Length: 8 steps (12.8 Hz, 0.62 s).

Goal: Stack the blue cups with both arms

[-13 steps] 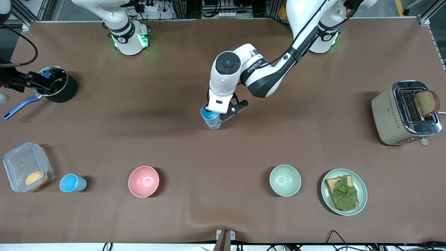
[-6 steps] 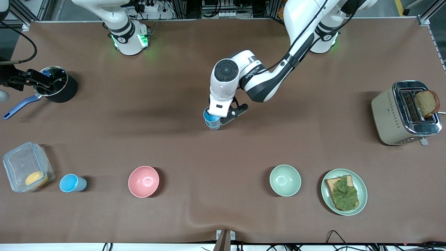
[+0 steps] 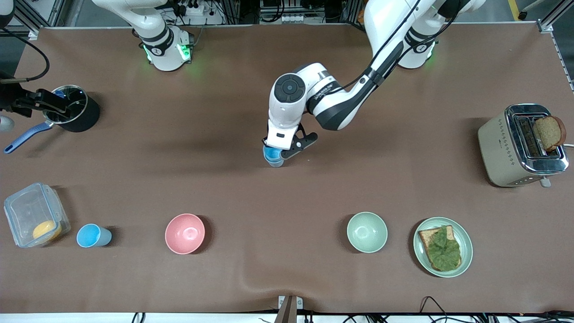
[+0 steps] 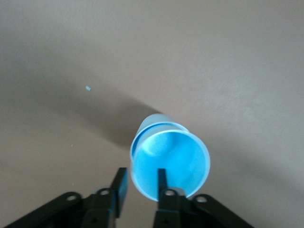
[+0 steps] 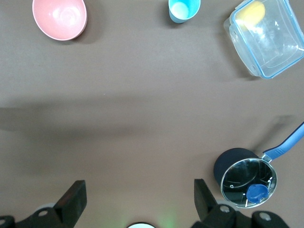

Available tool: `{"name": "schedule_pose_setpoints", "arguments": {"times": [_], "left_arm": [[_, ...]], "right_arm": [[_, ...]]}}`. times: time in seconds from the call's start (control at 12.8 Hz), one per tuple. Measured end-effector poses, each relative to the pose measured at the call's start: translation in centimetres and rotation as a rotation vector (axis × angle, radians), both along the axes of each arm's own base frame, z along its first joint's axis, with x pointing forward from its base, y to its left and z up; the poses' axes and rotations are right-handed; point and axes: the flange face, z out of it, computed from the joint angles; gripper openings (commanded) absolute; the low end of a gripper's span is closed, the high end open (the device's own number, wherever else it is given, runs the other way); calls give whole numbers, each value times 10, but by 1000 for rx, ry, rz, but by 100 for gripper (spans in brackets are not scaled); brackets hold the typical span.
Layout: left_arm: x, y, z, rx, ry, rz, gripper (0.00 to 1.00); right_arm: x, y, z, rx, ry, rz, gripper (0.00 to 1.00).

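At mid-table, the left gripper (image 3: pixel 274 151) opens around the rim of a blue cup (image 4: pixel 170 164) nested in another. A third blue cup (image 3: pixel 92 236) stands empty beside a clear box (image 3: pixel 32 215) holding something yellow. Right gripper (image 5: pixel 137 202), fingers apart, waits above a lidded pot (image 5: pixel 244 176).

1. Nested blue cups (image 3: pixel 273 157): bright blue inside, greyer blue outside.
2. Single cup (image 3: pixel 92 236): light blue.
3. Surface (image 3: pixel 224 188): plain brown.
4. 2 bowls: pink (image 3: pixel 184 233), pale green (image 3: pixel 367 232).
5. Pan (image 3: pixel 74 114): black, blue handle.
6. Left pincer (image 4: pixel 142 187): black.
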Motion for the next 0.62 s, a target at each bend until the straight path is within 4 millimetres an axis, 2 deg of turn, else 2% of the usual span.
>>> {"name": "schedule_pose_setpoints", "arguments": {"times": [0.16, 0.31, 0.47, 0.62], "left_arm": [[19, 12, 28, 22, -104, -11, 100], [42, 34, 65, 34, -196, 7, 100], [74, 77, 103, 50, -258, 29, 100], [104, 133, 140, 97, -290, -17, 100]], "right_arm": [[-1, 2, -1, 0, 8, 3, 100], [-1, 2, -1, 0, 8, 4, 100], [-1, 2, -1, 0, 7, 4, 100], [0, 2, 0, 0, 5, 4, 100]]}}
